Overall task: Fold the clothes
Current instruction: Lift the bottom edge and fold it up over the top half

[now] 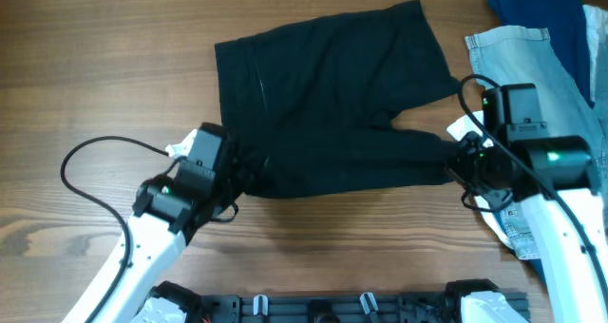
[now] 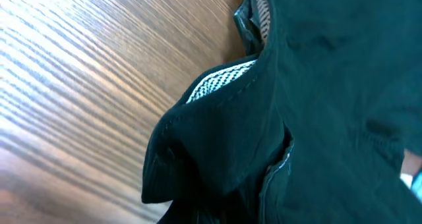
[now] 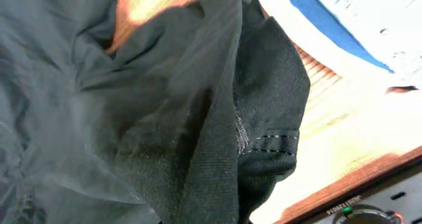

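Note:
The black shorts (image 1: 332,104) lie spread on the wooden table, waistband to the left and two legs to the right. My left gripper (image 1: 245,171) is at the near waistband corner, shut on the cloth. The left wrist view shows that corner (image 2: 217,151) bunched and raised, with pale mesh lining showing. My right gripper (image 1: 456,160) is at the hem of the near leg, shut on it. The right wrist view shows the stitched hem (image 3: 264,118) gathered over the jaws. The fingers are hidden by cloth in both wrist views.
A pale blue denim garment (image 1: 532,66) lies at the right, partly under my right arm. A dark blue cloth (image 1: 541,5) sits at the far right corner. The arm bases and a black rail (image 1: 332,306) line the front edge.

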Controlling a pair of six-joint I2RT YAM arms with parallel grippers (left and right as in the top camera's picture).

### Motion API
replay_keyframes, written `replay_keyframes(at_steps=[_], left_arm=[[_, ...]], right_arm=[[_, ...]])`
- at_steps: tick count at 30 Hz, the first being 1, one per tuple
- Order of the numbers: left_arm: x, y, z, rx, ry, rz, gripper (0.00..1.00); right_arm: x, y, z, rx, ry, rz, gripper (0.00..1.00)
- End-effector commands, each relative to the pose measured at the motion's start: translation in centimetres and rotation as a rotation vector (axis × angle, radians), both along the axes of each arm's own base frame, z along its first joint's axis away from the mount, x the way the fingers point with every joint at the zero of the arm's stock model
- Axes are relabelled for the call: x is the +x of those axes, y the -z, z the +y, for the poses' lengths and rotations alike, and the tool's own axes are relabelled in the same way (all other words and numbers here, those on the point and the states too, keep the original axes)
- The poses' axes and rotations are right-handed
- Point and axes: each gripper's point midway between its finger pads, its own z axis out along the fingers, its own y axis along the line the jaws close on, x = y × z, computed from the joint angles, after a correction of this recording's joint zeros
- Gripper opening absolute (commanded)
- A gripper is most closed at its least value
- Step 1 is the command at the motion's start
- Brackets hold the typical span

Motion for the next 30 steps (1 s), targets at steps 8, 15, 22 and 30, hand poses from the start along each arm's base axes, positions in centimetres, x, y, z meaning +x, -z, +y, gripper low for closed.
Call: replay_keyframes(at_steps=[8, 15, 22, 30], left_arm=[[-1.7, -7.0, 1.3, 0.142, -0.017, -0.186, 0.04], [-0.2, -6.5, 3.5, 0.277, -0.131, -0.211, 0.04], [3.4, -3.8, 4.9, 0.399, -0.24, -0.179, 0.04], [8.4, -1.0, 7.7, 0.404, -0.402, -0.183, 0.04]], right_arm=[[-2.3, -7.4, -1.7, -0.073, -0.015, -0.254, 0.04], [4.1, -6.1, -1.3, -0.098, -0.067, -0.266, 0.04], [13.3, -1.5, 0.5, -0.076, -0.188, -0.271, 0.04], [20.3, 1.6, 1.4, -0.092, -0.251, -0.364, 0.04]])
